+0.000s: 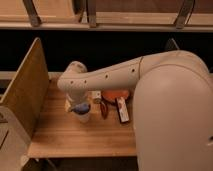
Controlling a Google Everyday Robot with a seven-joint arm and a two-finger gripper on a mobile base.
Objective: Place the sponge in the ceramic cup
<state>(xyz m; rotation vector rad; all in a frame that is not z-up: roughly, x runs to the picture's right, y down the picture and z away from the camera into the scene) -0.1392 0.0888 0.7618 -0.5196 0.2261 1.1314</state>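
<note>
Wooden counter [75,136], light planks; upright wooden panel [22,95] along left edge. Gripper [76,101] points down near counter middle, just above ceramic cup [83,118]. Jaw state cannot be told; wrist hides it. Sponge [80,107], dull blue, sits at cup mouth, touching rim. Orange-red round thing [116,94] and whitish oblong block [123,110] lie right of cup, apart from it.

The gripper [78,101], just above the ceramic cup [83,118], is largely hidden under the wrist of the arm [115,73]. The cup's mouth is covered by the sponge [80,107].
</note>
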